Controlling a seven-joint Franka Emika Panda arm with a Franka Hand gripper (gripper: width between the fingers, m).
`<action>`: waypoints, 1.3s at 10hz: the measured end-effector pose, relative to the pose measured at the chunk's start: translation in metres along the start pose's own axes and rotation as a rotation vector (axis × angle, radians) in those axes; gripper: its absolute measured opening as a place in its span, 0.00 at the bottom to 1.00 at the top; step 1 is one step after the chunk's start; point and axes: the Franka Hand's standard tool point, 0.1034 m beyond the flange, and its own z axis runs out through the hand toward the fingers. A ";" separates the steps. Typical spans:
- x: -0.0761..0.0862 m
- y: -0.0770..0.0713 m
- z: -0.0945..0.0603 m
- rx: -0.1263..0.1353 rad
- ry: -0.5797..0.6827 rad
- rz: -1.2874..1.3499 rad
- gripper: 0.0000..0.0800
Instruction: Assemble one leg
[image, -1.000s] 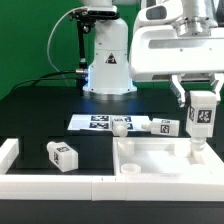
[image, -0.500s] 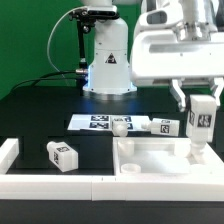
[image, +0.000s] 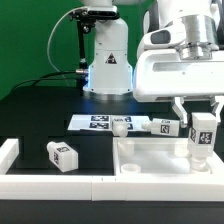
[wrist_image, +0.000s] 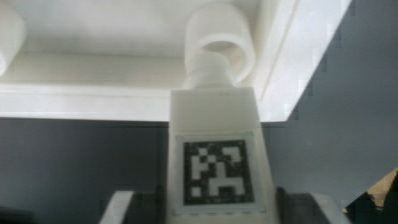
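Note:
My gripper is shut on a white leg with a black-and-white tag on its face. It holds the leg upright over the right part of the wide flat white panel with raised rims. In the wrist view the leg points at a round boss near the panel's corner, and its tip sits on or just above it. Another leg lies on the table at the exterior view's left. One more leg lies on the marker board, and another just right of it.
The robot base stands at the back centre. A white raised rail runs along the front edge, with a white block at the left.
My gripper has moved lower with the leg in it, closer to the panel's right corner. The other parts have not moved.

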 end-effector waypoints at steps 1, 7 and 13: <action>-0.004 -0.001 0.002 0.000 -0.005 -0.003 0.36; -0.010 -0.002 0.010 -0.002 0.022 -0.016 0.46; 0.012 -0.006 0.013 0.016 -0.185 -0.009 0.81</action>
